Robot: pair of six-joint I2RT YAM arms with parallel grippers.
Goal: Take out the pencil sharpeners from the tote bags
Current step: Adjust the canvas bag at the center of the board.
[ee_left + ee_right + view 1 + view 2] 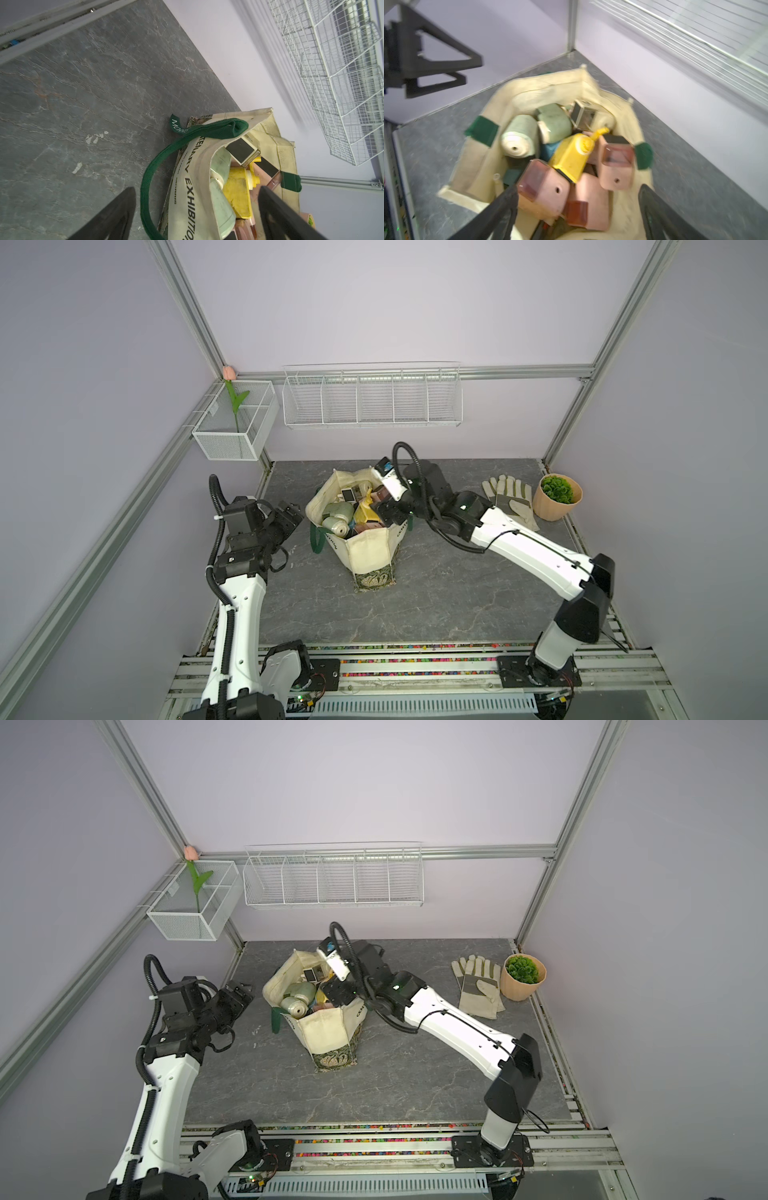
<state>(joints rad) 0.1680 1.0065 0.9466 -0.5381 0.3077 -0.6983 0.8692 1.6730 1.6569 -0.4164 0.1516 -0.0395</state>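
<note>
Now, tote (365,547): upright mid-table, mouth gaping; cream cloth, dark lettering, patterned band at its base on the robot's side.
Sharpeners (338,512): every one in view lies inside the tote, heaped close to its brim.
Colours: 1 yellow (571,158) on top of the heap; 2 pale green (519,139) toward the robot's left; at least 3 pink (546,187) under and beside the yellow; 1 with a dark window (583,114) by the far wall.
Handle (166,158): green strap flopped outside the tote's left side, down toward the table (436,585).
Right gripper (578,189): over the tote's mouth near its right rim; fingers spread wide, gripping nothing; pink sharpeners sit just below them. Its wrist view is blurred.
Left gripper (291,514): just beside the tote's left rim, above the table; fingers spread wide, empty. Cannot tell whether it touches the cloth.
Gloves (511,499): pale pair, flat on the table beyond the right arm.
Pot (557,497): tan, green plant, far right corner, just beside the gloves.
Rack (372,400): white wire, on the back wall.
Basket (237,427): white mesh, left wall, with 1 pink tulip (229,373).
</note>
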